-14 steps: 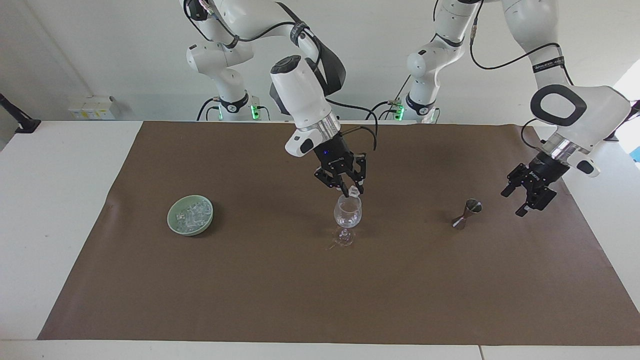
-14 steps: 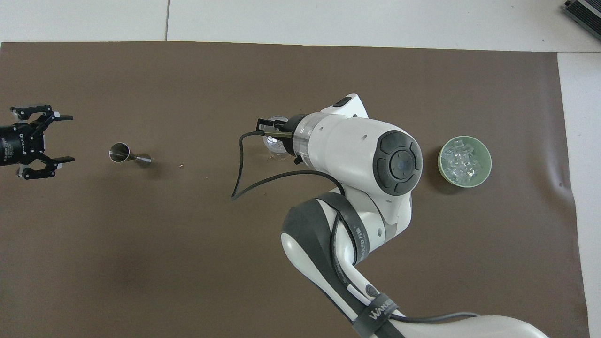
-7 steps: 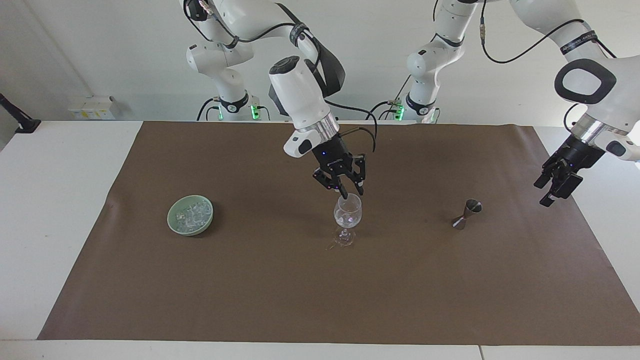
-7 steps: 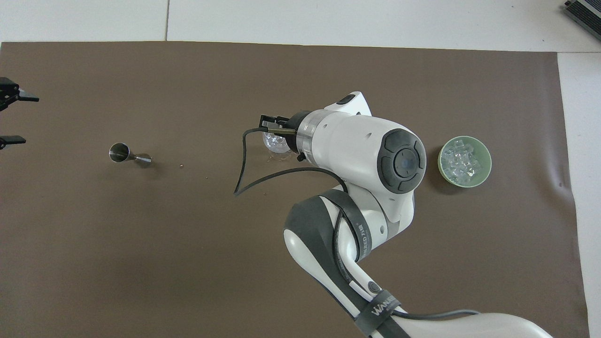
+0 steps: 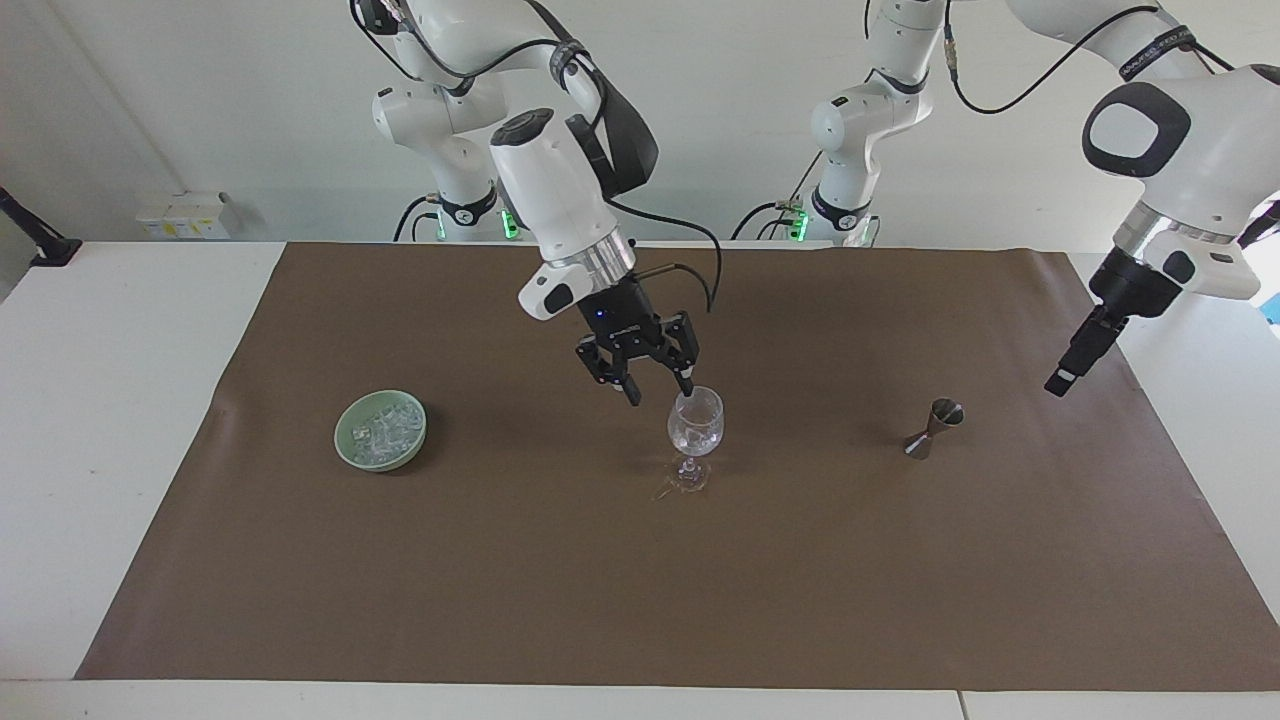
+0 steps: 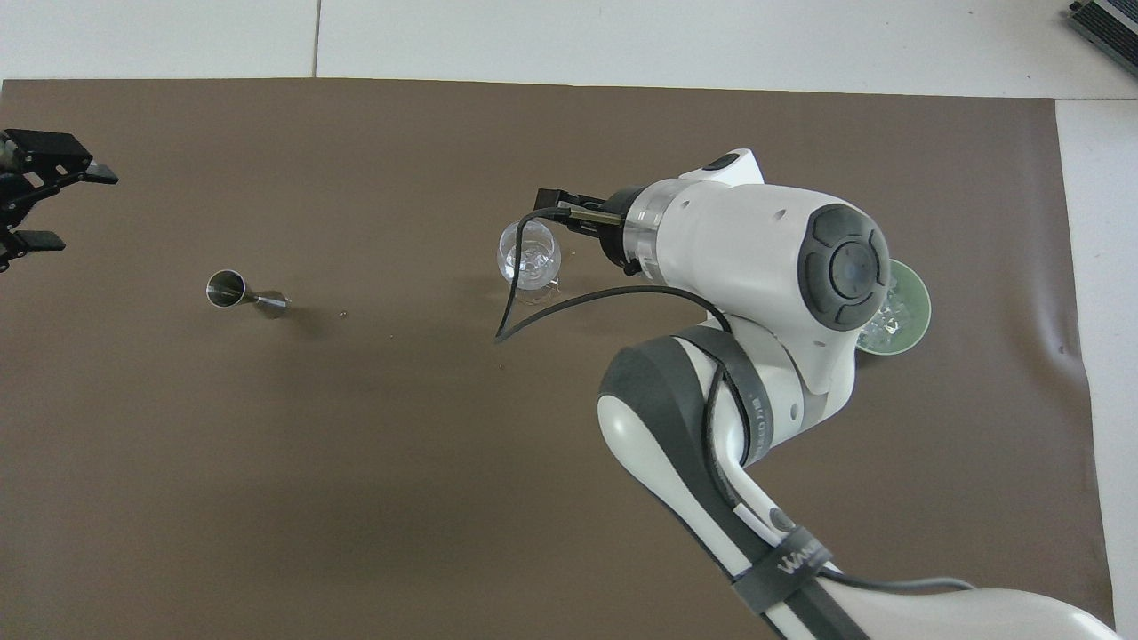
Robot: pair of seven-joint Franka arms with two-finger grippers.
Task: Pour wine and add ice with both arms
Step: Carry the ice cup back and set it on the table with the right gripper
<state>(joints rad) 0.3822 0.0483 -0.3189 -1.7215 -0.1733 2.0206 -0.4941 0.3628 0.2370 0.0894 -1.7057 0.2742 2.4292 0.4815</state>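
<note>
Reading the facing view from its left edge across, you have: one shallow round bowl [image 5: 380,430], pale green and glazed, smooth-walled, sitting on the matte brown table mat [image 5: 500,560] toward the right arm's end, loaded with the ice [image 5: 385,425], small clear glassy chunks heaped loosely. Next, the right gripper [image 5: 660,385], black, on a white jointed arm with a silver wrist ring; it points down and hangs over the mat just beside the glass rim, one fingertip close above that rim, its fingers spread apart with nothing between them. Next, one stemmed wine glass [image 5: 695,425], clear and thin-walled, standing upright on its round foot near the mat's middle, long axis vertical, mouth up; you can see pale ice chunks [image 6: 531,260] lying in the bowl of it from the overhead view, and whether the wine is in there you cannot tell. Next, one metal jigger [image 5: 935,428], polished, double-cone shaped, standing upright, toward the left arm's end. Last, the left gripper [image 6: 44,204], black, raised over the mat's edge at that end, fingers wide apart, holding nothing; this arm is moving.
</note>
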